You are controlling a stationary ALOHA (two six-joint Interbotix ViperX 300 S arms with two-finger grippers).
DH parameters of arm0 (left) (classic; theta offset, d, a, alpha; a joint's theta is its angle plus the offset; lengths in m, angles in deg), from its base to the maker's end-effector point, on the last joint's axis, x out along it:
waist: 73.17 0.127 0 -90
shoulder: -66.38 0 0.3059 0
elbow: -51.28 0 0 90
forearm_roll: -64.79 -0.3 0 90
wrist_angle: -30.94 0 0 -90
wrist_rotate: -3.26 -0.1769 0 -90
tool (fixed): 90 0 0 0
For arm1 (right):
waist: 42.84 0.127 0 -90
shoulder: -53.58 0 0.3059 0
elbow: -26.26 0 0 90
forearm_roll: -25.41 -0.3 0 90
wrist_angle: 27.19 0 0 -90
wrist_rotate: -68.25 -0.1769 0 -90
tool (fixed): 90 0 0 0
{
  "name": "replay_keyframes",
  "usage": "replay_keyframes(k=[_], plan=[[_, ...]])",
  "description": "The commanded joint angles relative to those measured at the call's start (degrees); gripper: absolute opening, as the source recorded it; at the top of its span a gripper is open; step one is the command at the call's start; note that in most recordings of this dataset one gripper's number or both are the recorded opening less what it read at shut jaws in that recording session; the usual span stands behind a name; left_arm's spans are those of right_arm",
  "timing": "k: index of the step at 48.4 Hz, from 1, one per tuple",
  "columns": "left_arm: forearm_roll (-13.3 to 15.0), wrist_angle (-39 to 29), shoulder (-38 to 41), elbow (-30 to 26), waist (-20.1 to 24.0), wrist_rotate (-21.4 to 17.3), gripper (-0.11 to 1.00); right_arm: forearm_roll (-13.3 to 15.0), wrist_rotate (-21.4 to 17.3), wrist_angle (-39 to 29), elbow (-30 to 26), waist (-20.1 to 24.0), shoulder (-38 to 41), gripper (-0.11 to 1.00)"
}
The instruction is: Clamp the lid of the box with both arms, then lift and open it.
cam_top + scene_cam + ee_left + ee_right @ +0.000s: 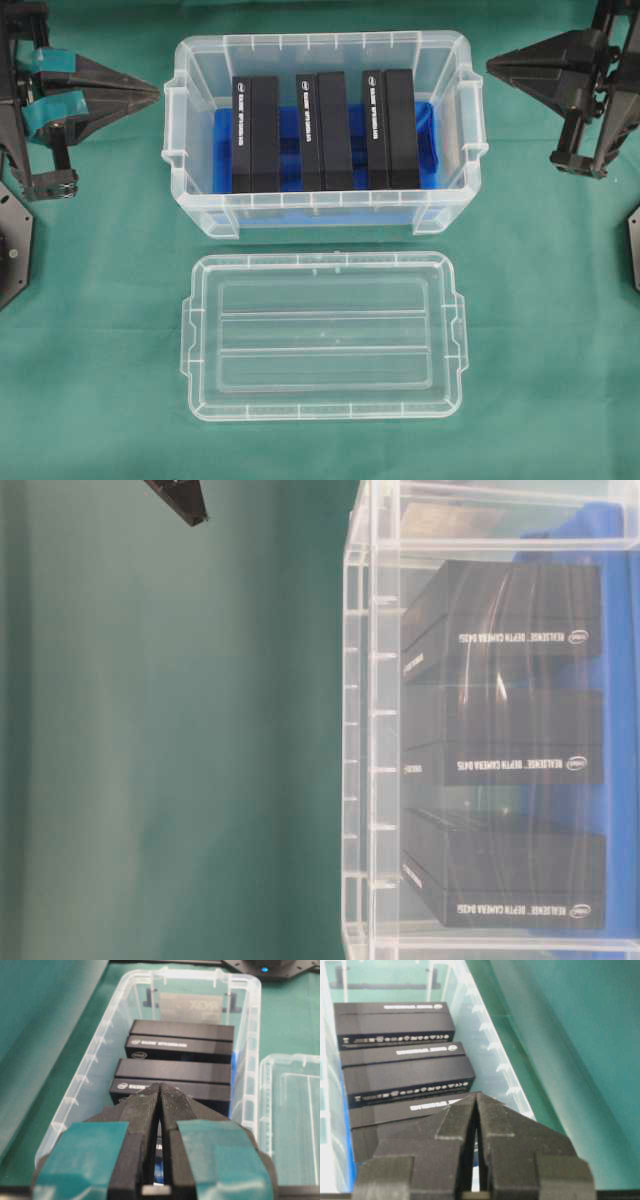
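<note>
Overhead, I saw the lid point(322, 335) lying flat on the green surface point(90, 330), just in front of the box point(325, 210), which stood open with three black cases point(325, 130) on a blue lining point(428, 150). The left hand point(148, 93) and the right hand point(497, 66) hung at either end of the box, well apart from the lid, each pointed inward and holding nothing.

From table level I could make out only the box wall point(362, 730) and the cases point(505, 740) behind it; a dark tip at the top edge was cut off, and the lid was not in view.

At the left wrist, the left hand point(159, 1089) was pressed together, empty, above the box end, with the lid's corner point(290, 1110) at the right.

At the right wrist, the right hand point(477, 1097) was also closed and empty; the lid was hidden.

I judged the lid light, thin, a little flexible and slippery, best taken at its short ends by the raised rim near the side tabs.
</note>
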Motion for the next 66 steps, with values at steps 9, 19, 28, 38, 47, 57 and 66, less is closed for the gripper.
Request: replay_keyframes(k=[9,19,28,38,47,57,66], plan=[[0.09,0.53,0.09,-0.62,-0.88,0.09,0.01,-0.09,-0.09,0.53,-0.70,1.58,-0.18,0.00],[0.09,0.62,0.09,-0.62,-1.05,0.09,0.02,-0.09,-0.09,0.62,-0.62,2.11,-0.18,0.00],[0.09,0.53,0.09,-0.70,-1.05,0.09,0.01,-0.09,-0.09,0.70,-0.62,2.64,-0.18,0.00],[0.09,0.53,0.09,-0.62,-1.14,0.09,0.01,-0.09,-0.09,0.79,-0.62,2.90,-0.18,0.00],[0.09,0.53,0.09,-0.62,-1.23,0.09,0.01,-0.09,-0.09,0.79,-0.62,2.90,-0.18,0.00],[0.09,0.53,0.09,-0.62,-1.23,0.09,0.01,-0.09,-0.09,0.79,-0.62,2.90,-0.18,0.00],[0.09,0.53,0.09,-0.62,-1.23,0.09,0.01,-0.09,-0.09,0.79,-0.62,3.08,-0.18,0.00]])
